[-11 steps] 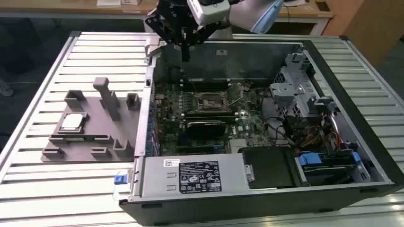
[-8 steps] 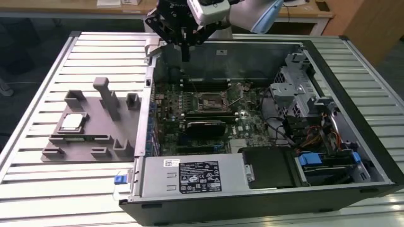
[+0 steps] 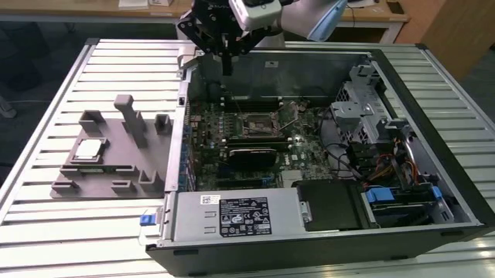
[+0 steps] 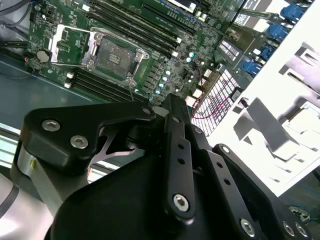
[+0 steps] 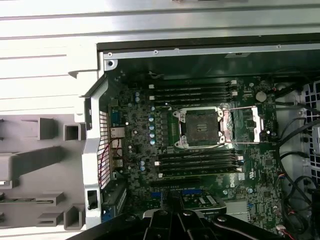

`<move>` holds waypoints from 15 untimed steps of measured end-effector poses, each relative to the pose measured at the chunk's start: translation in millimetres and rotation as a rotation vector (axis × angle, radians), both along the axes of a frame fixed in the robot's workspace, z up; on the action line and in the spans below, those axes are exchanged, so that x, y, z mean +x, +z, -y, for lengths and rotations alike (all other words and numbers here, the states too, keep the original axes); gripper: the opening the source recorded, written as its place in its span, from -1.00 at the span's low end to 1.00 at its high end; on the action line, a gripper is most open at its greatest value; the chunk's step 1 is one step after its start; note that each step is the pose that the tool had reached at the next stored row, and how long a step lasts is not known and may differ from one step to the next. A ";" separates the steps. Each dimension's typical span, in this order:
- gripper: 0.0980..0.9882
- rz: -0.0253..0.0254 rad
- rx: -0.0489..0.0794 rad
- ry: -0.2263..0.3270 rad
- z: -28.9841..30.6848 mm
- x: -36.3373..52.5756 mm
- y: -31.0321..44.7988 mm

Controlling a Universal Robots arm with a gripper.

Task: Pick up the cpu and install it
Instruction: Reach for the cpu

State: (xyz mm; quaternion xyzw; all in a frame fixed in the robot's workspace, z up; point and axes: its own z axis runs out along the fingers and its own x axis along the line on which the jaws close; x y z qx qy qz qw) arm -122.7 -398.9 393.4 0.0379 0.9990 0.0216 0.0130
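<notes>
small square silver-topped cpu lies flat in the grey plastic fixture block, near its edge on the exterior view's left, on the slatted metal table. black gripper hangs above the open black computer case's far wall, jaws narrow, gripping nothing. square motherboard socket has its lid flipped up.

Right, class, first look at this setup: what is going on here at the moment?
A robot arm is working on an open computer case. Its gripper hangs above the case's far wall, away from the cpu. The cpu lies on the grey fixture outside the case, at the exterior view's left, and has not yet been picked up. On the motherboard, the socket stands open and empty, its frame swung back.
</notes>
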 end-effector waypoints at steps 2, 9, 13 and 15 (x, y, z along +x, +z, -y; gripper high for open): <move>-0.98 0.0001 0.000 0.000 0.1 -1.5 -0.1; -0.98 0.0002 0.000 0.000 0.0 -10.8 -0.1; -0.98 0.0005 0.000 0.000 0.0 -17.7 0.0; -0.98 0.0007 0.000 0.000 0.0 -20.9 0.0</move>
